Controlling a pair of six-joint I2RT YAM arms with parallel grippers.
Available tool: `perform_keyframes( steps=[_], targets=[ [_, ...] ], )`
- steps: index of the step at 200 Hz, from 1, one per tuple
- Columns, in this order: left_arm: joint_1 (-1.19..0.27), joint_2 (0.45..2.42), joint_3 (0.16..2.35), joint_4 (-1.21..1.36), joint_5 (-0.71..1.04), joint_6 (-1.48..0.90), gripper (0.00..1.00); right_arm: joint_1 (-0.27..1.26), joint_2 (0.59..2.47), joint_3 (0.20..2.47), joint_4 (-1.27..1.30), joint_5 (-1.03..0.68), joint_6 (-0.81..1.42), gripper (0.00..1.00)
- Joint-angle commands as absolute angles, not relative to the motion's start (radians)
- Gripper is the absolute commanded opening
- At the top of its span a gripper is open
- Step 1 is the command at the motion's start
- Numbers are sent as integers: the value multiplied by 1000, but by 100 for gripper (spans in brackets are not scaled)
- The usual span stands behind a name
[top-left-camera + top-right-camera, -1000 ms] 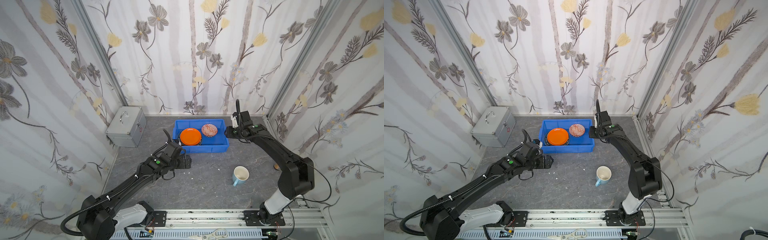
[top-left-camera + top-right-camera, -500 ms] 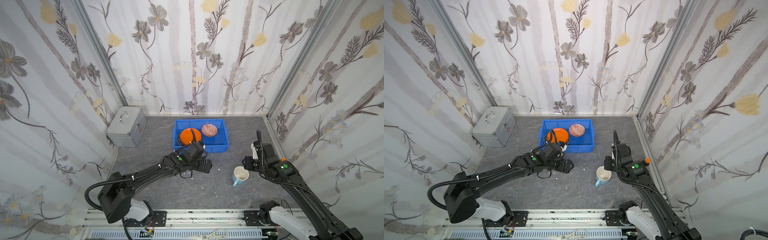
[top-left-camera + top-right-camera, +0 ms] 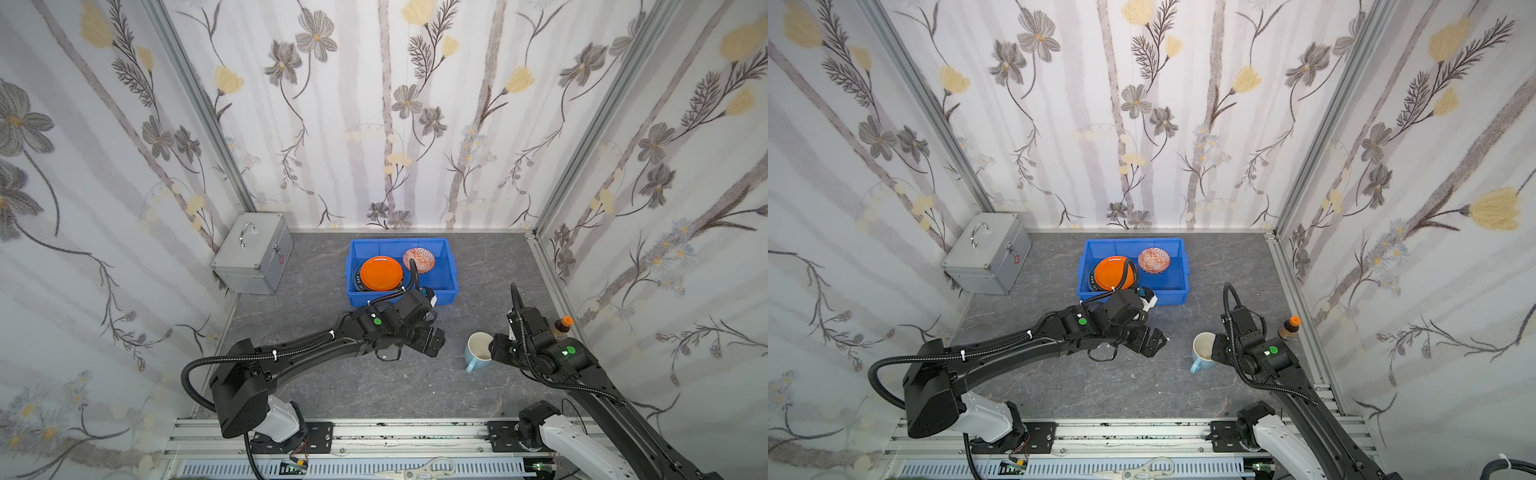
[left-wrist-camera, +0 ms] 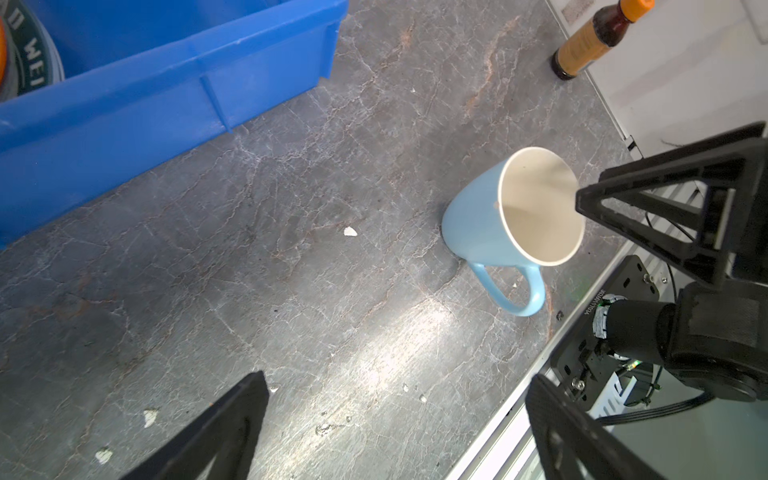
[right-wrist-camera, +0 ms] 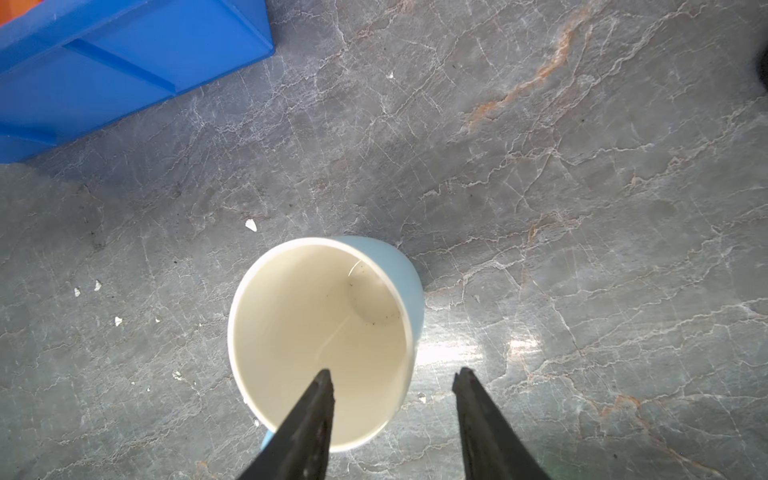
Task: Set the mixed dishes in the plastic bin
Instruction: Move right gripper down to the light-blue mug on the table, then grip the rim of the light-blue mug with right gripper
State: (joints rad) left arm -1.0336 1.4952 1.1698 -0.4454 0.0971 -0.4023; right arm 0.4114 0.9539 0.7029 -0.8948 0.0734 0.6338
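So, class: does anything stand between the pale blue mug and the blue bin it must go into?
Yes: the open left end effector hangs between the mug and the near wall of the bin. The right end effector straddles the mug's rim.

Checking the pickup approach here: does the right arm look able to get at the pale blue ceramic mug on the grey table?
Probably yes. The right tool is open astride the wall of the pale blue ceramic mug, one finger above its inside, one outside, with nothing between.
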Motion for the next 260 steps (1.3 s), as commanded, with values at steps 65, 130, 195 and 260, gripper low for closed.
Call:
perform_keyframes(
  steps=[65, 130, 195, 260],
  targets=[
    [-1034, 1486, 1173, -462, 41, -348, 100, 416, 1077, 676, -807, 82, 657, 47],
    [-1002, 1441, 1096, -435, 6, -350, 100, 416, 1202, 717, -749, 71, 635, 40],
    [-972, 1402, 1034, -406, 0, -371, 100, 416, 1295, 766, -735, 72, 600, 17],
    [-946, 1347, 985, -409, -35, -376, 100, 416, 1292, 852, -749, 56, 571, 11]
  ],
)
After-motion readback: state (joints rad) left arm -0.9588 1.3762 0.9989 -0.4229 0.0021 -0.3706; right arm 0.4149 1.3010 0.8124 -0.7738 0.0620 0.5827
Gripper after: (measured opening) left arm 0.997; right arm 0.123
